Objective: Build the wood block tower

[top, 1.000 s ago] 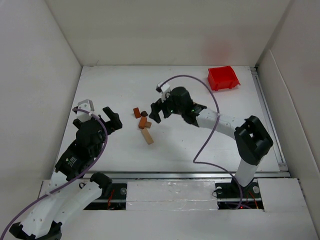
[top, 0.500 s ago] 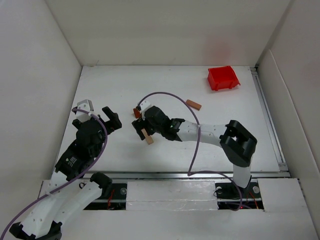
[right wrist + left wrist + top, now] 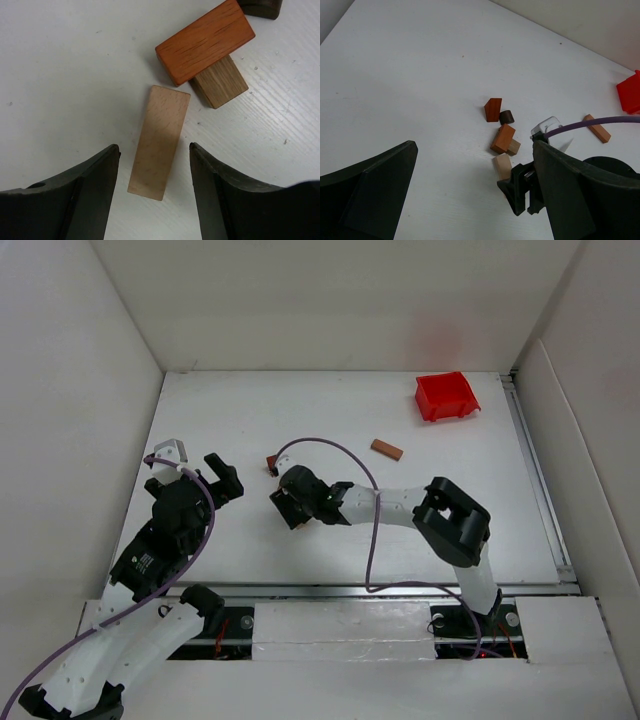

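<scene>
No tower has been stacked yet: the wood blocks (image 3: 503, 138) lie loose near the middle of the table (image 3: 250, 410). The right gripper (image 3: 154, 152) is set low over the pale block (image 3: 159, 142), jaws apart with a gap on each side. The left gripper (image 3: 197, 462) is held wide open, well off to the left. Since the pale block lies skewed between the fingers, it could be twisted or squeezed out on closing — and its far end could be shoved into the orange block (image 3: 205, 40) and small oak block (image 3: 220, 80) just beside it.

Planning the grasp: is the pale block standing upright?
No, the pale block lies flat on the table between the fingers of the right gripper.
</scene>
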Robot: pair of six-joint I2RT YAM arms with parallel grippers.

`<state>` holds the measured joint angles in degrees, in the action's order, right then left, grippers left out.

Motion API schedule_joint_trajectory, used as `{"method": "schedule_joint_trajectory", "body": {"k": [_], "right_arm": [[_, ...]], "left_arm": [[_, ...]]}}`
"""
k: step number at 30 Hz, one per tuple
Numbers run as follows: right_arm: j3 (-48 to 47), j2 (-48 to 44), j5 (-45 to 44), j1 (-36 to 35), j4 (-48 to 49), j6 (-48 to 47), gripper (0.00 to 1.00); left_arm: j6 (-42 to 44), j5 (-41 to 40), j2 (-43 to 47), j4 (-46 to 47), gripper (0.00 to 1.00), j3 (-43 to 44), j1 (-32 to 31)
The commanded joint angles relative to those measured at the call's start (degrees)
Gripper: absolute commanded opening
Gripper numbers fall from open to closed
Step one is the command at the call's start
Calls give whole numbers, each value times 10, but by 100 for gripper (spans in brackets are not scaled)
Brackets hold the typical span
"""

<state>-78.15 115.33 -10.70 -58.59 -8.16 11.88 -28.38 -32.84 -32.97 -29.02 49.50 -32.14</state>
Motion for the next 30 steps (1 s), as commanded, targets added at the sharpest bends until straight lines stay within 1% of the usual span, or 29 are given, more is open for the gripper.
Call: {"method": "schedule_joint_trajectory", "body": {"k": [1,6,10,11,12,13,14,15,16,17,18,19,21,23,24,25,26,27,28,30], "right_arm": [[-17,12,17,-8,9,7,62],[-31,24,20,-8,-7,7,56],[-31,24,23,-8,-8,9,44],[-36,25,22,-8,-14,8,38],[-36,25,22,-8,-14,8,35],[-37,21,23,-8,-16,7,31],[-37,16,24,-8,-17,7,21],[-33,10,27,-8,-16,5,15],[-23,-11,34,-8,-9,2,13],[-18,-26,37,-8,-6,-6,3],[-12,-41,43,-8,2,-18,1],[-6,-59,44,-1,1,-46,0],[3,-108,39,28,-7,-72,0],[2,-141,59,62,-16,-139,0],[-6,-148,79,103,-39,-162,0],[-12,-153,101,125,-47,-217,0],[-16,-157,132,148,-45,-237,0],[-19,-159,154,193,-58,-268,0],[-29,-157,194,213,-79,-330,0],[-30,-150,246,259,-77,-394,0]], "left_arm": [[0,-1,-1,10,99,3,0],[2,0,-1,11,99,3,0],[1,1,0,11,99,3,0],[1,1,2,11,99,3,0],[1,1,2,11,99,3,0],[1,1,3,11,99,3,0],[1,1,4,10,99,3,0],[1,0,6,11,99,3,0],[1,1,6,10,99,3,0],[1,0,7,11,99,2,0],[1,0,6,10,99,2,0],[1,0,6,10,99,2,0],[1,1,6,11,99,3,0],[1,1,7,12,99,3,0],[2,1,8,10,99,3,0],[1,1,8,11,99,3,0],[1,1,8,11,99,3,0],[1,1,9,11,99,3,0],[1,0,9,11,99,2,0],[1,5,12,12,99,2,0]]}}
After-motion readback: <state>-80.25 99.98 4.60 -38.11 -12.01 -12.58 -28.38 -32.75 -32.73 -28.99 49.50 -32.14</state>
